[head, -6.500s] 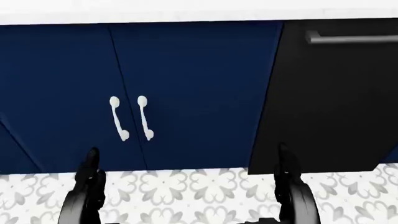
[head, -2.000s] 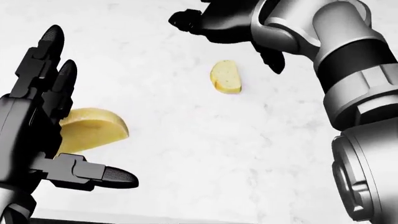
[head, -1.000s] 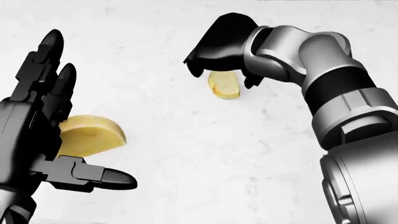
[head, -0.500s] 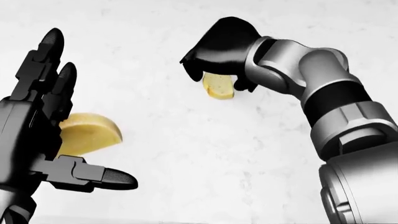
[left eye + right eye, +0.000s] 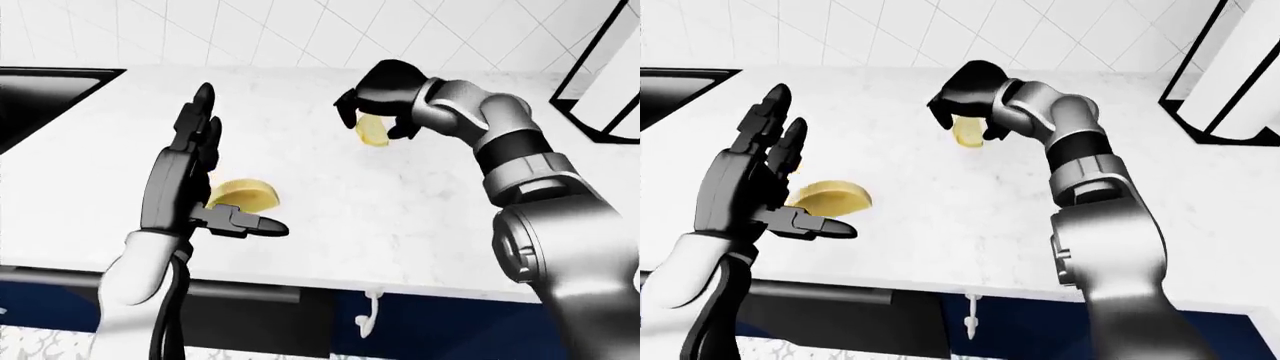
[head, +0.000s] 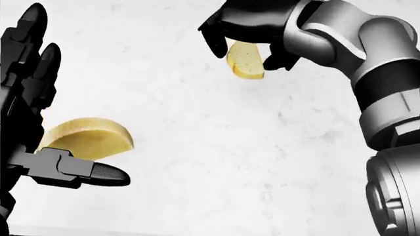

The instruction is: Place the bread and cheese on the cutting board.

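Observation:
A small pale bread slice [image 6: 245, 61] hangs in my right hand [image 6: 246, 48], whose fingers are shut round its upper edge and hold it just above the white counter [image 6: 216, 147]. A yellow cheese wedge [image 6: 88, 137] lies on the counter at the left of the head view. My left hand [image 6: 79, 93] is open beside it, fingers up and thumb [image 6: 98, 173] stretched out under the wedge in the picture, not closing on it. No cutting board shows in any view.
A black sink [image 5: 40, 97] is set in the counter at the left of the left-eye view. A black-framed white object [image 5: 600, 90] stands at the right. A tiled wall [image 5: 300, 30] rises behind; blue cabinets with a white handle [image 5: 368, 311] lie below the counter edge.
My right hand came down over the bread, shut on it and has lifted it off the counter. The left hand stayed open by the cheese. The view has shifted slightly.

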`<state>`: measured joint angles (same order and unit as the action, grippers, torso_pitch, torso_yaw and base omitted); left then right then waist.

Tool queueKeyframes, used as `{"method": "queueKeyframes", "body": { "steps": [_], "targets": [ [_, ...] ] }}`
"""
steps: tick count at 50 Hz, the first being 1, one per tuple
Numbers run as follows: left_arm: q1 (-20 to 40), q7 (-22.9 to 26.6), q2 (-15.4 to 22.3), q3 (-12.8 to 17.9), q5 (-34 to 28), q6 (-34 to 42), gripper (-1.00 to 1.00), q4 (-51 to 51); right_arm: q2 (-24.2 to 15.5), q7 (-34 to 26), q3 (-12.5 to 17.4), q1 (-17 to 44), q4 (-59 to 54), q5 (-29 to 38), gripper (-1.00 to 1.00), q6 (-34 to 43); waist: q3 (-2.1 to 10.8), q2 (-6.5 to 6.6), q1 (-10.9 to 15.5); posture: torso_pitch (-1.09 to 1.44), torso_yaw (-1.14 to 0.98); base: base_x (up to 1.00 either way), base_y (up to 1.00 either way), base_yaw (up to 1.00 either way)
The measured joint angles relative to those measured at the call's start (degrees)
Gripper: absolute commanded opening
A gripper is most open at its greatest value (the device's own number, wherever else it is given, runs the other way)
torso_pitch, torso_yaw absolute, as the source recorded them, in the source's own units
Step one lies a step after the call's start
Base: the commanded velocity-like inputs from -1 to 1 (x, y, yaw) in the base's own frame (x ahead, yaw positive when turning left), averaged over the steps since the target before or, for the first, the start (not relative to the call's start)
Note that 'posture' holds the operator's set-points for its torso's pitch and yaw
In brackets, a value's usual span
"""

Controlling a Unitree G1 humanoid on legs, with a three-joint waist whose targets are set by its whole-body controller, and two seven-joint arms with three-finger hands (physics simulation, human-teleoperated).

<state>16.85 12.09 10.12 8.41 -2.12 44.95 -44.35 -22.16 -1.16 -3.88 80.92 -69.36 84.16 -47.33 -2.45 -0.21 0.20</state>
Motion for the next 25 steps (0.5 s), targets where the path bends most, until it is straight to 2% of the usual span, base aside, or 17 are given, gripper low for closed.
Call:
{"method": "queueKeyframes", "body": {
  "steps": [4, 6, 9, 11, 12, 15, 17, 21, 25],
  "targets": [
    [7.5, 3.31, 4.88, 3.33, 0.33, 5.82, 1.0, -1.72, -2.03, -2.0, 1.13, -1.5, 1.96, -2.16, -1.0, -1.94, -0.43, 0.06, -0.01, 0.0, 0.0, 0.0, 0.0, 0.0],
    [11.97, 5.86, 9.06, 4.36, 1.1, 9.9, 1.0, -3.38, -3.09, -3.07, 1.69, -2.08, 3.0, -3.43, -1.0, -2.56, -0.55, 0.19, -0.12, 0.0, 0.0, 0.0, 0.0, 0.0],
    [14.31, 10.39, 15.75, 2.59, -0.2, 9.91, 1.0, -3.68, -4.21, -4.86, 2.47, -3.45, 5.55, -5.49, -1.0, -2.97, -0.3, 0.67, -0.32, 0.0, 0.0, 0.0, 0.0, 0.0],
    [12.06, 15.13, 19.98, -0.37, -3.31, 6.62, 1.0, -3.08, -4.72, -6.34, 3.03, -4.23, 7.23, -7.02, -1.0, -3.15, -0.18, 1.04, -0.44, 0.0, 0.0, 0.0, 0.0, 0.0],
    [10.56, 18.24, 20.77, -1.82, -5.13, 5.29, 1.0, -2.98, -5.06, -6.91, 3.24, -4.59, 7.86, -7.72, -1.0, -3.2, -0.18, 1.2, -0.39, 0.0, 0.0, 0.0, 0.0, 0.0],
    [7.06, 28.17, 22.04, -6.36, -12.91, -1.42, 1.0, 0.13, -5.24, -7.87, 3.27, -5.55, 8.95, -9.05, -1.0, -3.0, -0.37, 1.2, -0.35, 0.0, 0.0, 0.0, 0.0, 0.0],
    [6.76, 34.96, 21.24, -6.7, -18.58, -6.38, 1.0, 3.47, -4.99, -8.13, 2.89, -5.91, 8.95, -9.38, -1.0, -2.97, -0.67, 0.94, -0.33, 0.0, 0.0, 0.0, 0.0, 0.0],
    [12.34, 45.9, 19.21, -3.71, -29.23, -14.13, 1.0, 10.23, -4.52, -8.21, 2.26, -6.56, 8.44, -9.25, -1.0, -2.87, -1.14, 0.21, -0.07, 0.0, 0.0, 0.0, 0.0, 0.0],
    [17.91, 51.14, 19.22, 0.64, -35.76, -19.18, 1.0, 13.6, -4.12, -7.95, 1.87, -7.16, 8.53, -9.11, -1.0, -3.24, -0.97, -0.07, -0.09, 0.0, 0.0, 0.0, 0.0, 0.0]
  ]
}}
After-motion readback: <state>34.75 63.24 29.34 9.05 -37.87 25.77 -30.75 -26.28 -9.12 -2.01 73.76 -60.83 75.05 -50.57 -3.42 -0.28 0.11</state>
